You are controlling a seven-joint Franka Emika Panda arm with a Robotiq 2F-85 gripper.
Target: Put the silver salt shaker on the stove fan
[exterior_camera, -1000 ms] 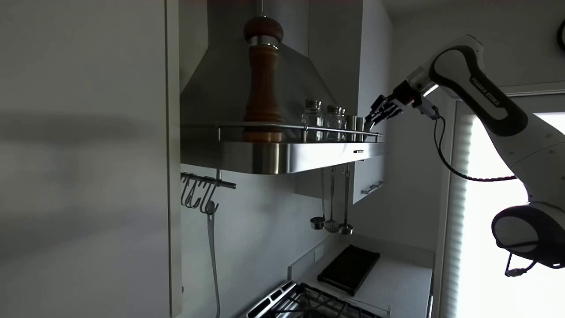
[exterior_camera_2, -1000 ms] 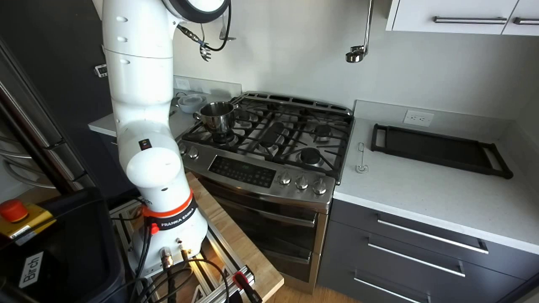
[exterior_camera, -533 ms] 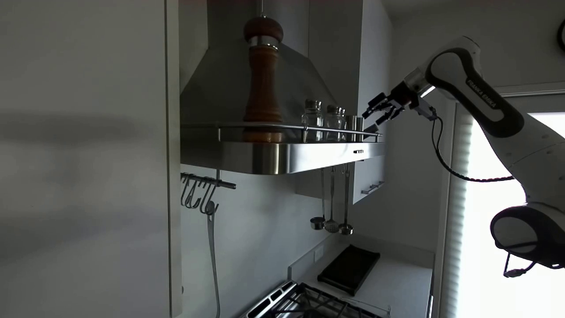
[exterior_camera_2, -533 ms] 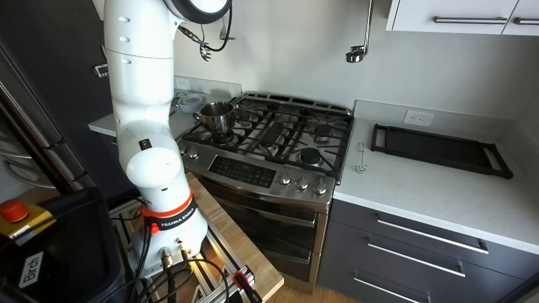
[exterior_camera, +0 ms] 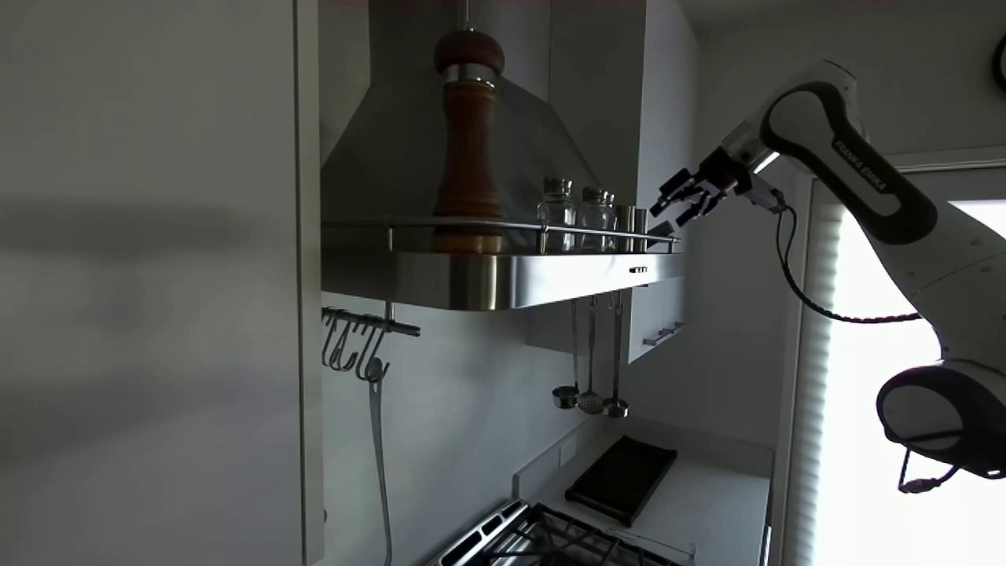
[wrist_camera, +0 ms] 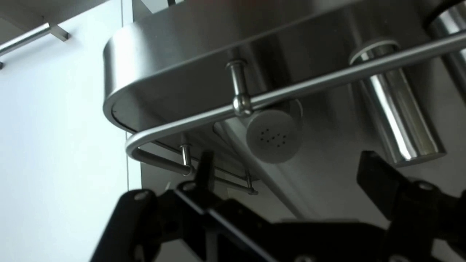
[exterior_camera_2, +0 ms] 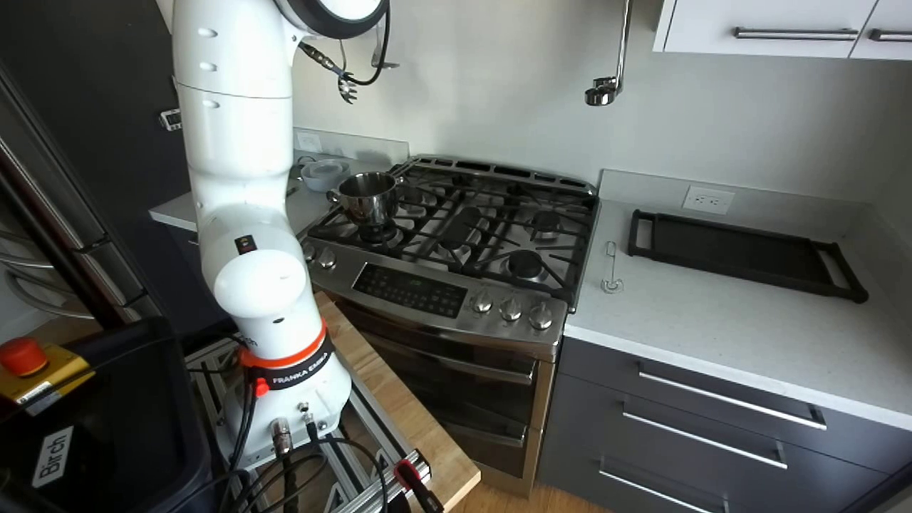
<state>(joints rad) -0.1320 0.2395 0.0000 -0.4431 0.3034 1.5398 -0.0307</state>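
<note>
Wide stood the jaws, and there it was: the shaker point(wrist_camera: 273, 136), tilted on the hood point(wrist_camera: 164, 54) by the rail point(wrist_camera: 327, 79), just ahead of the jaws' gap!

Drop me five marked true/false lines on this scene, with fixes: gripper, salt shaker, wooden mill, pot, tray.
1. The gripper is open, not gripping the salt shaker. True.
2. The salt shaker stands upright. False: it is tilted.
3. The wooden mill stands on the stove fan. True.
4. The metal pot sits on the cooktop. True.
5. The black tray lies on the cooktop. False: the black tray is on the counter.
</note>
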